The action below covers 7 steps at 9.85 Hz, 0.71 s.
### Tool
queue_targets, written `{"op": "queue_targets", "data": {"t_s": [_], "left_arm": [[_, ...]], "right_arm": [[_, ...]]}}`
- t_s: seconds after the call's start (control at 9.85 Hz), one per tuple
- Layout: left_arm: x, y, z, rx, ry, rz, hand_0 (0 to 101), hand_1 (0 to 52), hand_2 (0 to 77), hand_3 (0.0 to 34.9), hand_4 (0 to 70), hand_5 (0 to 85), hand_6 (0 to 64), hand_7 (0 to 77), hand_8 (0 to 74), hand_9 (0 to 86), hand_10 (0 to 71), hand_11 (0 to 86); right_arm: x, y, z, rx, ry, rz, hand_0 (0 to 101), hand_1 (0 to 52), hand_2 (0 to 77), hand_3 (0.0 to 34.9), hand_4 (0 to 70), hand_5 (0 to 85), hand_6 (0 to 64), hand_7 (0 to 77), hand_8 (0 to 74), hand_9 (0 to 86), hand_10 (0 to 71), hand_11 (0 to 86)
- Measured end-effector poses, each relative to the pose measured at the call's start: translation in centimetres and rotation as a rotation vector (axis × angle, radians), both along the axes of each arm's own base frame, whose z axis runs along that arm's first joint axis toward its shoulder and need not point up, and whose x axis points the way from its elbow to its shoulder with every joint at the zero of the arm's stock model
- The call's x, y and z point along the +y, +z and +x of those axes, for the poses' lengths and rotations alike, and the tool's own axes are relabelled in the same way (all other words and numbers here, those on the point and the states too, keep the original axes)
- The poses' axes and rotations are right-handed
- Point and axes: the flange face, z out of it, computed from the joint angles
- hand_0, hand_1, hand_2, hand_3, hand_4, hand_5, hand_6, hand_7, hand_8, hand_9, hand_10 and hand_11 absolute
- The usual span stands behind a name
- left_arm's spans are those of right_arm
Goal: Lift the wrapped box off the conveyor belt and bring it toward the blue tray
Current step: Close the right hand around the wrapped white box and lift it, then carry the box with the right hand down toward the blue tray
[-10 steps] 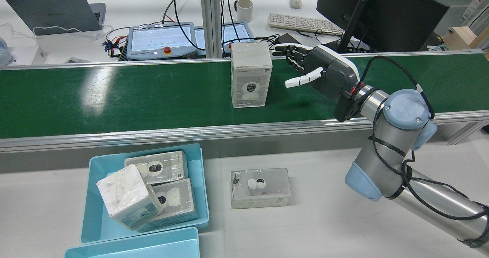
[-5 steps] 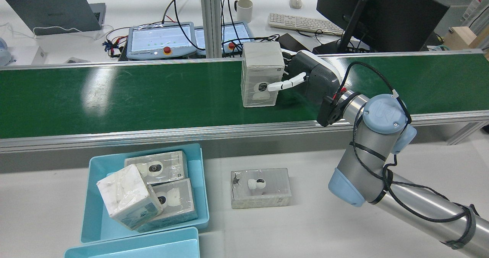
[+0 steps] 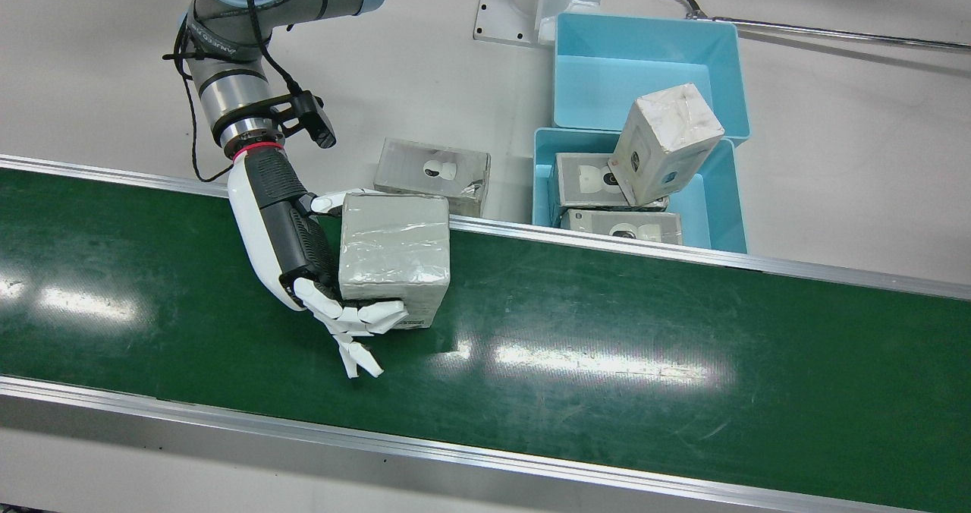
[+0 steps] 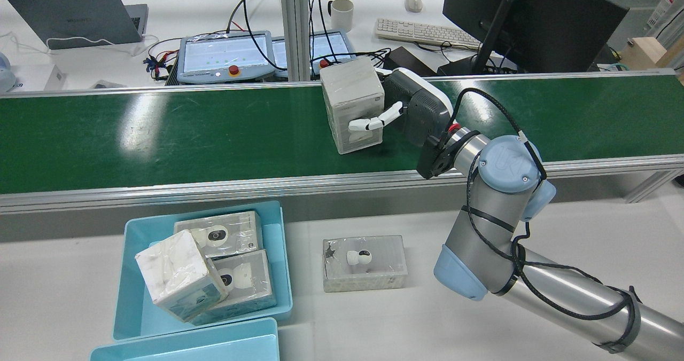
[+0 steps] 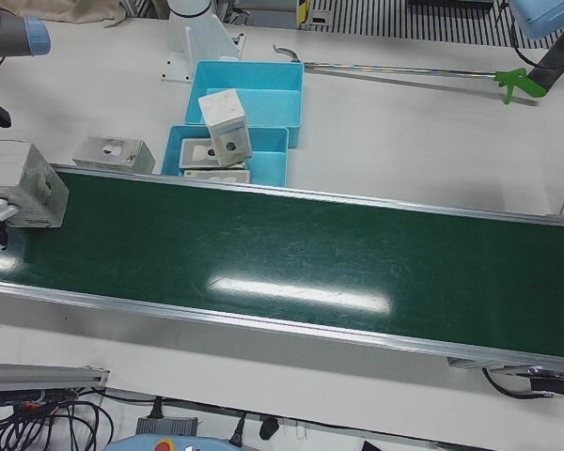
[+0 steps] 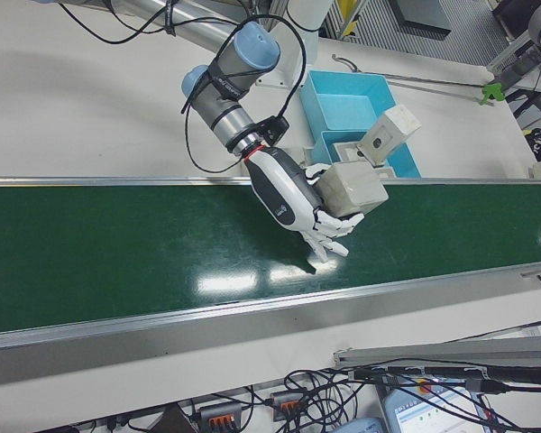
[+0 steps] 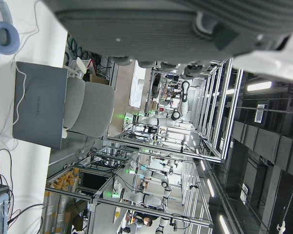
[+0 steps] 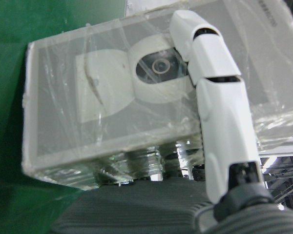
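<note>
The wrapped box (image 3: pixel 394 251) is a grey carton in clear film with a camera printed on its face, and it sits tilted over the green conveyor belt (image 3: pixel 607 331). My right hand (image 3: pixel 281 225) is shut on it, palm against its side. One white finger (image 4: pixel 368 123) crosses the printed face and other fingers (image 3: pixel 356 319) curl around the far side. In the right hand view a finger (image 8: pixel 210 97) lies over the box (image 8: pixel 112 112). The blue tray (image 4: pixel 128 275) holds three wrapped boxes. Of my left hand (image 7: pixel 161 29) only a dark ribbed edge shows.
One more wrapped box (image 4: pixel 365 263) lies flat on the white table beside the filled tray. A second blue tray (image 3: pixel 645 42) stands beside the filled one. Aluminium rails (image 4: pixel 267 185) edge the belt. Beyond it are teach pendants (image 4: pixel 224 56), a keyboard and a monitor.
My right hand went from open beside the box to shut on it. The box has tilted a little and shifted slightly left on the belt with the hand.
</note>
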Motion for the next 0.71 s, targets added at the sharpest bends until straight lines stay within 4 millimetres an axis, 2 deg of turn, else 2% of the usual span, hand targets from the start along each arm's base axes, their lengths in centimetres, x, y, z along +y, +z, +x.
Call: {"op": "queue_targets", "data": {"t_s": [0.1, 0.2, 0.3, 0.41, 0.51, 0.61, 0.71], "left_arm": [[0.0, 0.0, 0.0, 0.000, 0.000, 0.000, 0, 0.0, 1.1, 0.0, 0.0, 0.5, 0.0, 0.5, 0.5, 0.0, 0.0, 0.5], [0.0, 0.0, 0.0, 0.000, 0.000, 0.000, 0, 0.0, 1.1, 0.0, 0.0, 0.5, 0.0, 0.5, 0.5, 0.0, 0.5, 0.0], [0.0, 0.0, 0.0, 0.000, 0.000, 0.000, 0, 0.0, 1.1, 0.0, 0.0, 0.5, 0.0, 0.5, 0.5, 0.0, 0.5, 0.0], [0.0, 0.0, 0.0, 0.000, 0.000, 0.000, 0, 0.0, 1.1, 0.0, 0.0, 0.5, 0.0, 0.5, 0.5, 0.0, 0.5, 0.0], [0.0, 0.0, 0.0, 0.000, 0.000, 0.000, 0, 0.0, 1.1, 0.0, 0.0, 1.1, 0.0, 0.5, 0.5, 0.0, 0.5, 0.0], [0.0, 0.0, 0.0, 0.000, 0.000, 0.000, 0, 0.0, 1.1, 0.0, 0.0, 1.1, 0.0, 0.5, 0.5, 0.0, 0.5, 0.0], [0.0, 0.0, 0.0, 0.000, 0.000, 0.000, 0, 0.0, 1.1, 0.0, 0.0, 1.1, 0.0, 0.5, 0.5, 0.0, 0.5, 0.0]], "right_arm": [[0.3, -0.3, 0.4, 0.012, 0.011, -0.017, 56, 18.5, 29.5, 5.9, 31.6, 32.2, 20.2, 38.7, 16.4, 23.5, 3.8, 1.6], [0.7, -0.5, 0.9, 0.031, 0.017, -0.037, 58, 18.5, 29.5, 2.5, 31.6, 32.2, 20.2, 38.7, 16.4, 23.5, 10.4, 8.2], [1.1, -0.8, 1.7, 0.045, 0.023, -0.052, 54, 9.8, 33.8, 0.9, 37.6, 33.3, 24.0, 42.5, 33.3, 37.6, 18.0, 17.5], [1.6, -1.6, 2.6, 0.044, 0.029, -0.051, 54, 9.8, 33.8, 0.9, 37.6, 33.3, 24.0, 42.5, 33.3, 37.6, 25.6, 25.6], [2.8, -3.3, 3.4, 0.027, 0.026, -0.030, 54, 5.4, 36.0, 0.9, 39.8, 33.8, 26.2, 44.2, 36.5, 39.3, 32.2, 32.2], [4.9, -5.4, 3.7, 0.019, 0.020, -0.002, 53, 2.2, 36.0, 1.0, 42.5, 36.0, 30.5, 48.5, 41.5, 44.2, 38.7, 37.6], [7.4, -7.3, 3.5, 0.015, 0.017, 0.022, 50, 2.2, 36.0, 1.0, 44.2, 37.1, 33.8, 55.1, 47.5, 50.2, 45.8, 44.2]]}}
